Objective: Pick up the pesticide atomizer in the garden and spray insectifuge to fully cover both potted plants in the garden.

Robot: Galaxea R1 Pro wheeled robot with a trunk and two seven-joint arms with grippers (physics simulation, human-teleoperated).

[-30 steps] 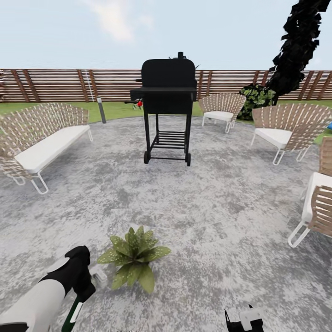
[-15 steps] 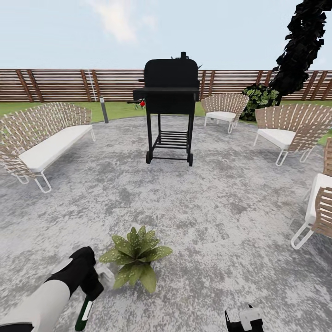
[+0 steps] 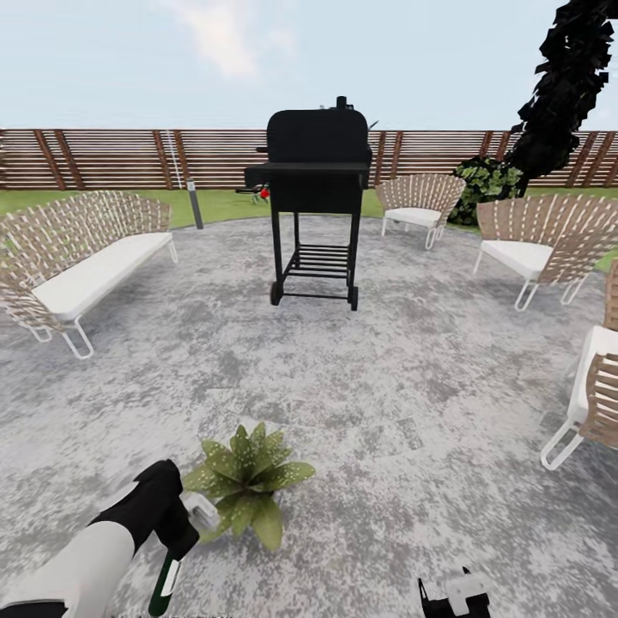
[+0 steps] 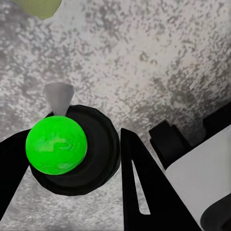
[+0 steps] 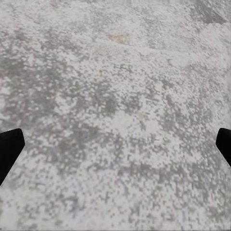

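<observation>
Gripping the pesticide atomizer [image 3: 166, 582] in the left gripper [image 3: 176, 536], jaws closed round its neck, white nozzle now nearly touching the potted plant [image 3: 248, 481] on the patio [image 3: 386, 412] after edging rightward; looks set to spray. Idling low at right, right gripper [image 3: 455, 594] spread wide, empty.

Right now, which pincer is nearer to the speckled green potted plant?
Left. The left pincer, holding the dark-green spray bottle, is beside the potted plant; the right pincer sits well off to its right.
</observation>
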